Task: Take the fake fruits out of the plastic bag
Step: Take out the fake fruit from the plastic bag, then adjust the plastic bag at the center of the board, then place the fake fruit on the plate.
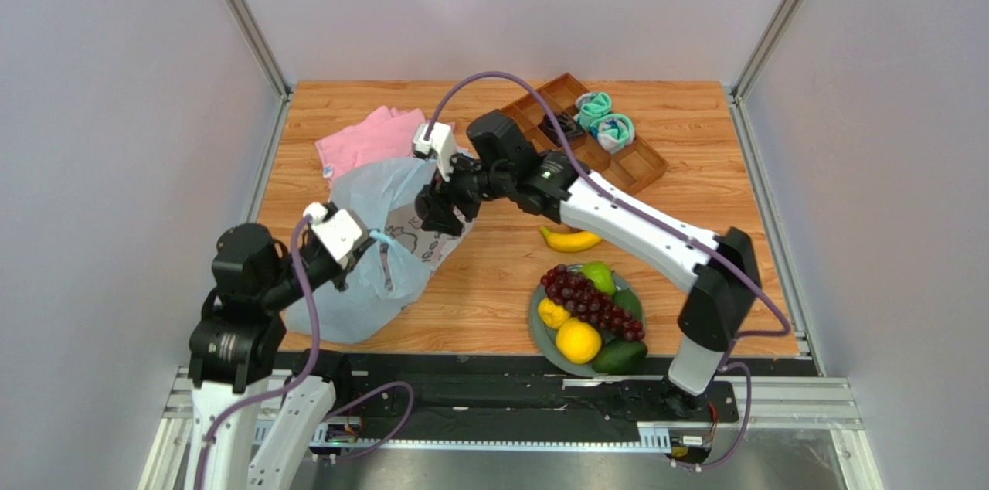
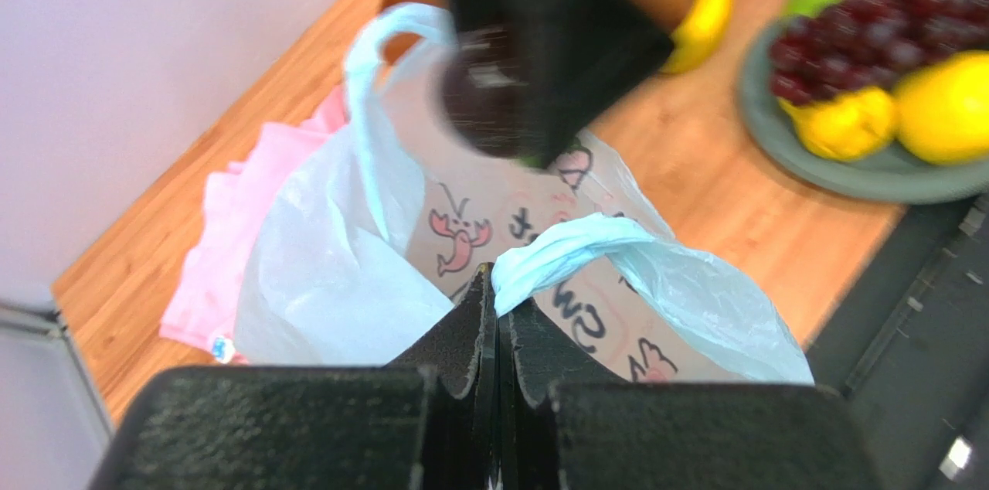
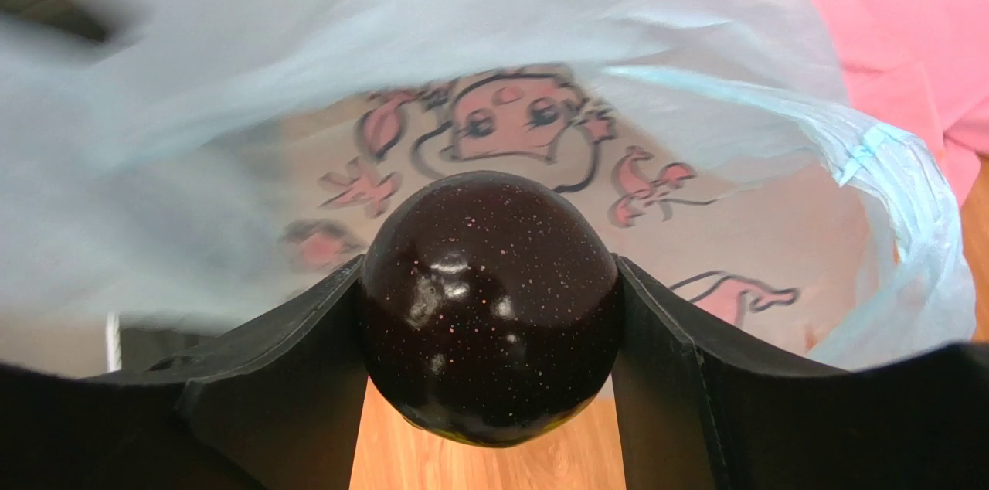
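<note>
- Dark round fruit [image 3: 488, 281], glossy and speckled, is clamped between both fingers [image 3: 279, 386] of the right gripper [image 1: 439, 210], at the mouth of the plastic bag [image 1: 372, 287].
- Left gripper [image 2: 497, 310]: fingers pressed together on one handle loop [image 2: 569, 249] of the bag.
- Pink cloth [image 1: 366, 140] lies at 12 o'clock of the bag, against its far edge.
- Plate [image 1: 541, 342] at 4 o'clock of the bag carries grapes [image 1: 586, 299], lemon [image 1: 553, 313], orange [image 1: 578, 341], apple [image 1: 598, 276] and avocado [image 1: 621, 357].
- Banana [image 1: 569, 241] lies on the table just past the plate's 12 o'clock rim.
- Wooden tray [image 1: 644, 165] holding rolled socks [image 1: 604, 121] sits at 2 o'clock.
- Wooden table [image 1: 499, 281]; plain grey walls [image 1: 116, 108].
</note>
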Robot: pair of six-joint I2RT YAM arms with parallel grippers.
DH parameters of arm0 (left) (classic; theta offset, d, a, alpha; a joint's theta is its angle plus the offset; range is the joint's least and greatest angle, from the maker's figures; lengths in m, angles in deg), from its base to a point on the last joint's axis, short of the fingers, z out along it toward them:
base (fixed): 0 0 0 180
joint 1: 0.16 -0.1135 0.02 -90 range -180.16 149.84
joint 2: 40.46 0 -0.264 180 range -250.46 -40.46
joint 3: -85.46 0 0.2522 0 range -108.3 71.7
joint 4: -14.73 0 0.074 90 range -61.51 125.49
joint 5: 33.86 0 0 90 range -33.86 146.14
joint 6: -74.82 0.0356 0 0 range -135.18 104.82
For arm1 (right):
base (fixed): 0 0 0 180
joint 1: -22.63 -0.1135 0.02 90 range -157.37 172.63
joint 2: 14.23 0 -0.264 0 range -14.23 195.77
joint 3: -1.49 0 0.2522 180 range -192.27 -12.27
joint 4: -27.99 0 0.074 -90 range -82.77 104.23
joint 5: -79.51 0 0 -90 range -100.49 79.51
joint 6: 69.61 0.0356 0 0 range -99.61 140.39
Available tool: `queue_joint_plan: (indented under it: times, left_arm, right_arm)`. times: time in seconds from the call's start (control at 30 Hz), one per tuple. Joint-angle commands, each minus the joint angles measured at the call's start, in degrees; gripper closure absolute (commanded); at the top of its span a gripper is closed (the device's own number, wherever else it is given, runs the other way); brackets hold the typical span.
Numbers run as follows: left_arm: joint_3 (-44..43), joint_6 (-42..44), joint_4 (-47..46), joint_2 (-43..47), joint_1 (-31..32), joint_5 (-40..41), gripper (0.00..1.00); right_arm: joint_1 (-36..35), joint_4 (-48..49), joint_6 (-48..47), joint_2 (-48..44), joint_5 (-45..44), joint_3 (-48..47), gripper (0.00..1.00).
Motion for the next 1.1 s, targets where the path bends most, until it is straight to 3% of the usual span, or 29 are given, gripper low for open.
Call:
queue_joint_plan:
  times: [0.0, 0.07, 0.13, 0.17, 0.2, 0.23, 0.53, 0.73, 0.87, 1.07]
  left_arm:
    - [-2.0, -3.6, -15.0, -9.2, 0.1, 8.0, 1.0]
    - [-3.0, -3.6, -17.8, -13.2, 0.1, 8.4, 0.99]
    - [-5.8, -3.4, -18.6, -15.8, 0.1, 8.4, 0.75]
    - [-7.2, -3.7, -18.1, -17.9, 0.1, 8.6, 0.61]
    - [-9.8, -4.8, -17.6, -18.6, 0.1, 8.8, 0.23]
    - [-10.9, -5.0, -17.3, -18.9, 0.1, 8.9, 0.03]
    - [-13.9, -5.0, -13.1, -8.9, 0.1, 6.0, 0.02]
    - [-15.4, -0.5, -3.5, -5.2, 0.1, -1.3, 0.02]
    - [-14.7, 1.2, -4.1, -5.7, 0.1, -10.3, 0.02]
    - [-17.0, -5.3, -6.0, -14.9, 0.2, -14.6, 0.03]
  right_arm:
    - [-1.8, -10.4, -9.2, -6.9, 7.3, 6.2, 0.68]
    - [-1.7, -11.3, -12.0, -11.9, 4.8, 8.9, 0.68]
    - [-1.7, -14.9, -15.4, -15.5, 3.3, 9.7, 0.68]
    - [-1.6, -16.6, -17.2, -17.2, 2.0, 10.4, 0.68]
    - [-1.6, -18.5, -21.7, -21.3, 1.3, 12.0, 0.68]
    - [-1.6, -21.9, -23.6, -23.4, 0.5, 13.3, 0.68]
    - [-1.7, -34.3, -35.0, -46.9, -8.8, 32.9, 0.67]
    - [-1.1, -38.3, -33.9, -58.2, -20.9, 38.4, 0.66]
    - [8.2, -40.6, -32.2, -59.5, -17.2, 39.6, 0.68]
    - [24.1, -38.5, -34.1, -54.3, -6.2, 38.4, 0.69]
